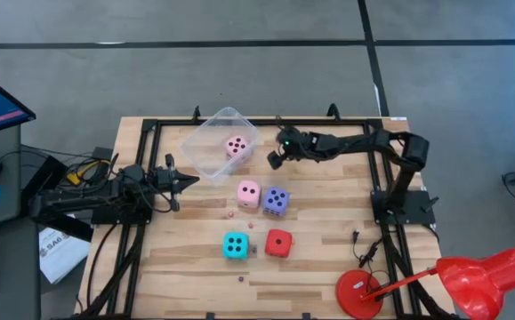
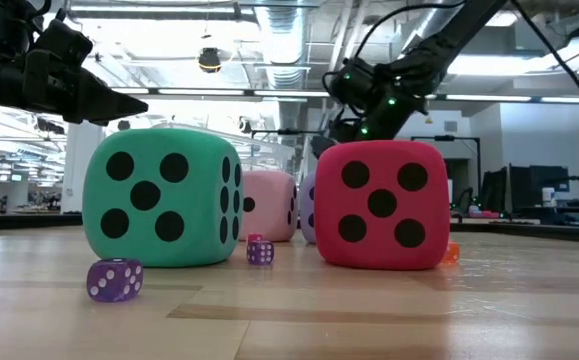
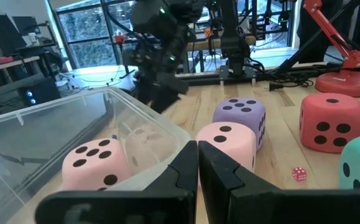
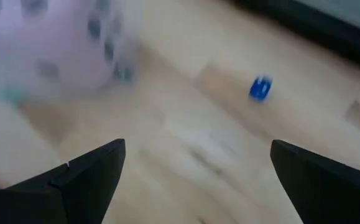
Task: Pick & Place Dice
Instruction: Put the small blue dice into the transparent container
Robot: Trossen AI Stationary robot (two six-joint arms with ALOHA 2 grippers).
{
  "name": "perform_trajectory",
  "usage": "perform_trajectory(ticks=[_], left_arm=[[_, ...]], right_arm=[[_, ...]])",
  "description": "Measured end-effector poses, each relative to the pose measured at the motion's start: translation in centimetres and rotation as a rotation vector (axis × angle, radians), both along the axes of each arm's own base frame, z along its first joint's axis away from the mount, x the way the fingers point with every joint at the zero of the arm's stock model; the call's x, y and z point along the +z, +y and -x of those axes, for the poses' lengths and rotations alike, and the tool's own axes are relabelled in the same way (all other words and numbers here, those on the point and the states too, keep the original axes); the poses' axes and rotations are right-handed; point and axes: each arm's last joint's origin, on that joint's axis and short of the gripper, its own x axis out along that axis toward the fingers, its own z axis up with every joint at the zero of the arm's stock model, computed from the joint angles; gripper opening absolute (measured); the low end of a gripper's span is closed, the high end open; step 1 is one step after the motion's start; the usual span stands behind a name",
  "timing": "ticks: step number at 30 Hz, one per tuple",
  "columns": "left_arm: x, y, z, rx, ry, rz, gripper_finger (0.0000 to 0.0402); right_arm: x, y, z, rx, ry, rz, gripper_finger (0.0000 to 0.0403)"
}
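Dice, five soft rounded cubes with dark pips; cubes have no long axis. Pale pink die (image 1: 237, 146) sits inside clear tub (image 1: 221, 140) near table's (image 1: 319, 267) far edge, five pips up. Second pink die (image 1: 249, 193) and violet-blue die (image 1: 276, 201) touch at table centre. Cyan die (image 1: 235, 245) and red die (image 1: 278, 243) sit nearer the front edge, apart, each showing five toward the low camera. Tiny dice scattered, one purple (image 2: 115, 279). Paper (image 1: 57, 252) off the left edge bears print, unreadable. Left gripper (image 1: 189, 180), fingers together, empty, near left edge. Right gripper (image 1: 275, 160), fingers apart, empty, hovers beside tub.
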Motion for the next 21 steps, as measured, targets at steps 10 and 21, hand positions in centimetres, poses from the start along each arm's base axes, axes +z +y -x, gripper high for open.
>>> perform_trajectory(ticks=[10,21], left_arm=[[0.0,0.0,0.0,-0.001,0.000,0.000,0.0003],[0.0,0.0,0.0,-0.001,0.000,0.000,0.0003]], right_arm=[[1.0,-2.4,0.4,-0.189,-0.011,0.090,0.0397],[1.1,-2.7,0.4,-0.238,-0.061,0.071,0.0371]])
